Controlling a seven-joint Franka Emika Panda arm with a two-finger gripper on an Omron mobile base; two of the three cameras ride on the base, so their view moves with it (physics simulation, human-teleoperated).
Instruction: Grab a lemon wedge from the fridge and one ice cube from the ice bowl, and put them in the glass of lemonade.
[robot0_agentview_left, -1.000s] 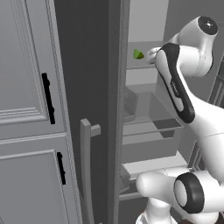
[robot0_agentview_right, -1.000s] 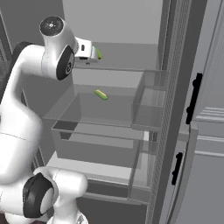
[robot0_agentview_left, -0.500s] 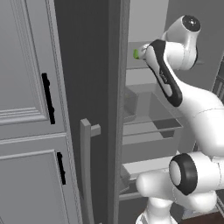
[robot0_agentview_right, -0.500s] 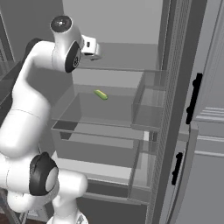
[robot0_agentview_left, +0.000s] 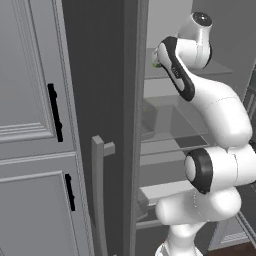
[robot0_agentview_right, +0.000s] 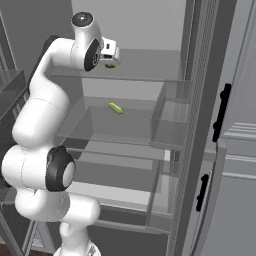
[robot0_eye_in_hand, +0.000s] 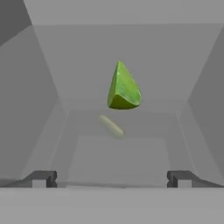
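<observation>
The fridge (robot0_agentview_left: 102, 75) stands open, with pale shelves (robot0_agentview_right: 145, 75) inside. The lemon wedge (robot0_eye_in_hand: 124, 87), a small yellow-green piece, lies on the upper glass shelf. In the hand view it sits ahead of my gripper (robot0_eye_in_hand: 111, 179) and apart from it. The two fingertips (robot0_eye_in_hand: 43, 178) stand wide apart with nothing between them, so the gripper is open. From the right base view the hand (robot0_agentview_right: 110, 52) hovers right over the wedge (robot0_agentview_right: 110, 65). A green sliver of the wedge (robot0_agentview_left: 155, 63) peeks out beside the forearm in the left base view.
A small elongated yellow-green piece (robot0_agentview_right: 115, 108) lies on the shelf below, seen through the glass (robot0_eye_in_hand: 111, 126). A clear bin (robot0_agentview_right: 170, 120) sits at the shelf's right. The door with its pale bar handle (robot0_agentview_left: 98, 195) stands left, and panelled cabinets (robot0_agentview_left: 30, 100) flank the fridge.
The arm has swung deeper into the fridge and the hand has come closer over the wedge. The wedge and the lower piece have not moved. The jaws stay wide apart.
</observation>
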